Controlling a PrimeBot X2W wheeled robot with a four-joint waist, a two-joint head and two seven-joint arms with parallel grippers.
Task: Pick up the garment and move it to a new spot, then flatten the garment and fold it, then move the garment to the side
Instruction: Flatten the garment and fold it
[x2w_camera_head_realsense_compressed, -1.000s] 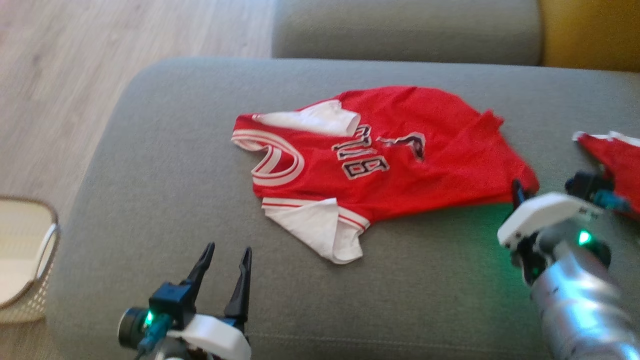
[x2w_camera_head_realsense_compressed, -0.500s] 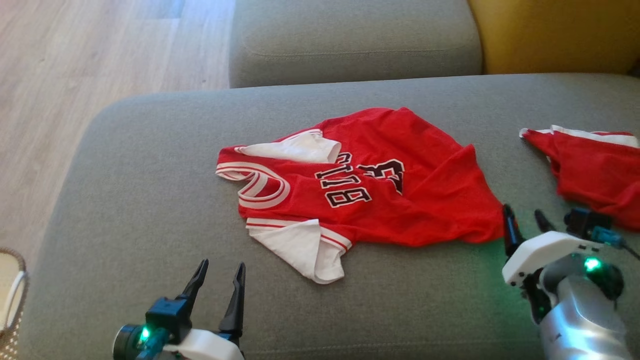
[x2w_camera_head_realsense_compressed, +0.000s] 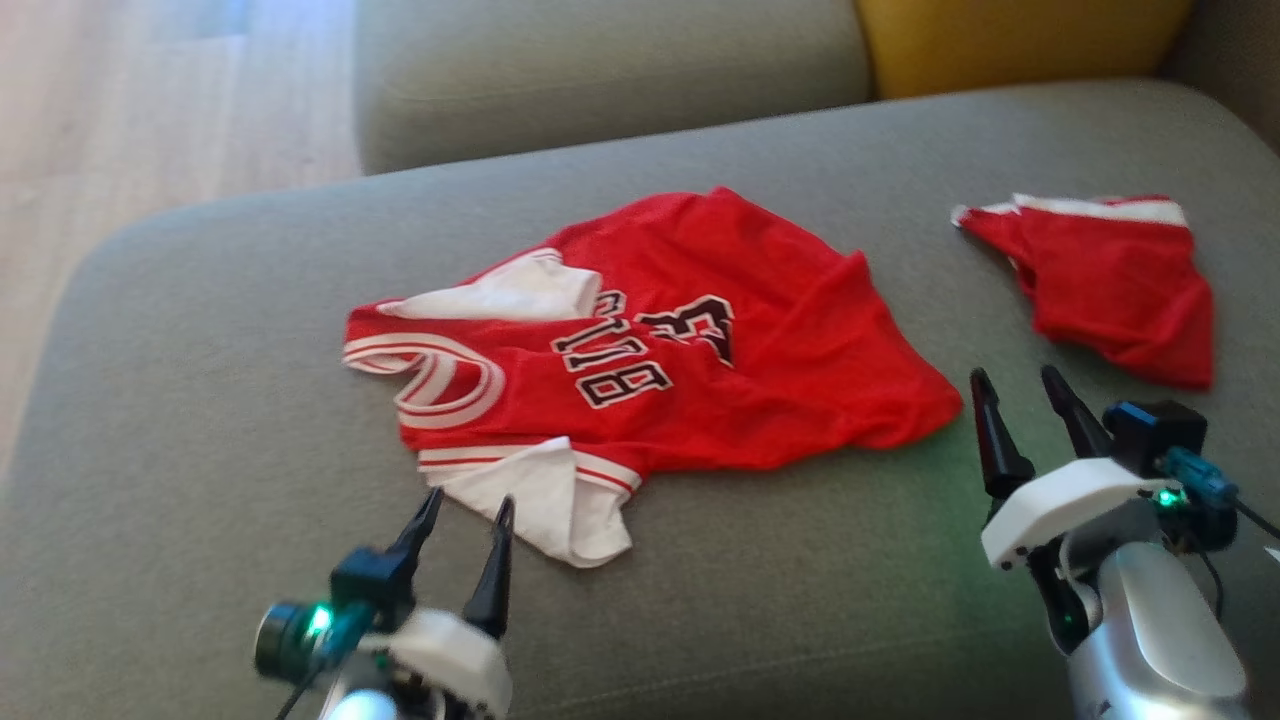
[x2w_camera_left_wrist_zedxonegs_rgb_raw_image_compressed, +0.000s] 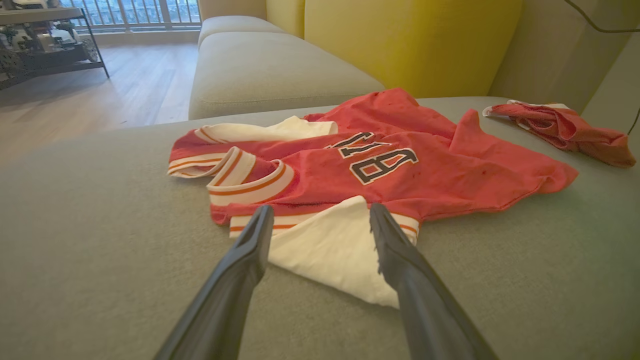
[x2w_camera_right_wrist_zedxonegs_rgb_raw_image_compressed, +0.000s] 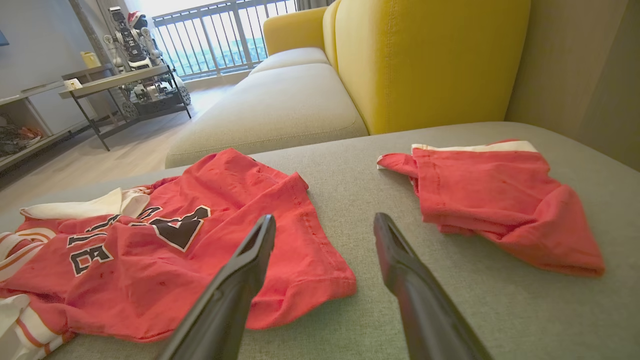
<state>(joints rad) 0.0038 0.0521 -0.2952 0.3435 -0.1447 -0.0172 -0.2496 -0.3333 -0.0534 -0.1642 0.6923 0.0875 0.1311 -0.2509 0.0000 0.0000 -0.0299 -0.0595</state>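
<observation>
Head view: we have the red jersey (x2w_camera_head_realsense_compressed: 800, 390) lying creased mid-frame on the grey seat cushion (x2w_camera_head_realsense_compressed: 200, 420). Collar points frame left, hem frame right, and white sleeves are folded over at its upper-left and lower-left edges. Left gripper (x2w_camera_head_realsense_compressed: 470, 498) is lower left, fingers apart, nothing held, tips just beside the lower white sleeve. Right gripper (x2w_camera_head_realsense_compressed: 1013, 373) is lower right, fingers apart, empty, just right of the hem corner. A second red piece (x2w_camera_head_realsense_compressed: 1110, 280) sits upper right, apart from the jersey.

Left wrist view: our fingers are spread and frame the white sleeve at bottom centre; we can't tell if the tips touch it. Jersey mid-frame, second piece upper right, yellow backrest (x2w_camera_left_wrist_zedxonegs_rgb_raw_image_compressed: 410, 40) along the top.

Right wrist view: fingers are spread, with the jersey's hem corner and some bare cushion between them. Jersey hem corner is lower centre, just right of the left finger. Second piece at right, shelf (x2w_camera_right_wrist_zedxonegs_rgb_raw_image_compressed: 125, 85) upper left.
</observation>
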